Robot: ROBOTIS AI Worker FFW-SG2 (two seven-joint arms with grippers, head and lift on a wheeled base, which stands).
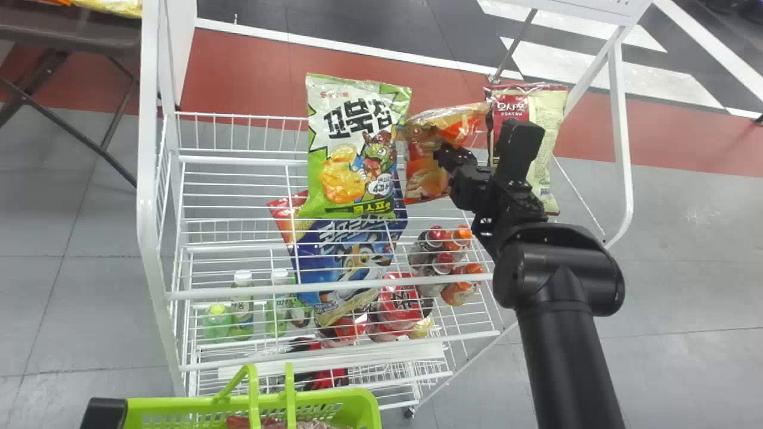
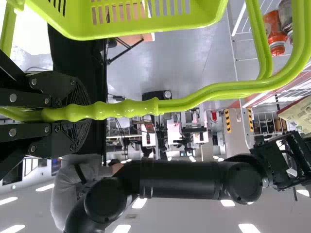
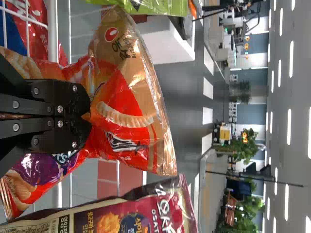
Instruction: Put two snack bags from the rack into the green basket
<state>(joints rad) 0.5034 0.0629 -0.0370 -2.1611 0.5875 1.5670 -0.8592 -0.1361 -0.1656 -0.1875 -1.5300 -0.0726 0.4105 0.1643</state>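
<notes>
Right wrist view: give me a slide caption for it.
The right gripper pinches the orange snack bag, beside a maroon-and-cream bag.

"The basket (image 1: 179, 404) is lime green, the rack (image 1: 148, 179) white — and the monster bag (image 1: 326, 179)?"

"Green and white. The tiger bag (image 1: 316, 256) is mostly blue."

"The shiny bag (image 3: 129, 141)?"

"Orange, red and tan — and that packet (image 1: 551, 149), maroon and cream."

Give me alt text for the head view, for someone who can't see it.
The robot's right gripper pinches an orange snack bag at a white wire rack, between a green bag and a red-and-cream one. A blue bag and bottles are lower down; a green basket sits at the bottom edge.
</notes>
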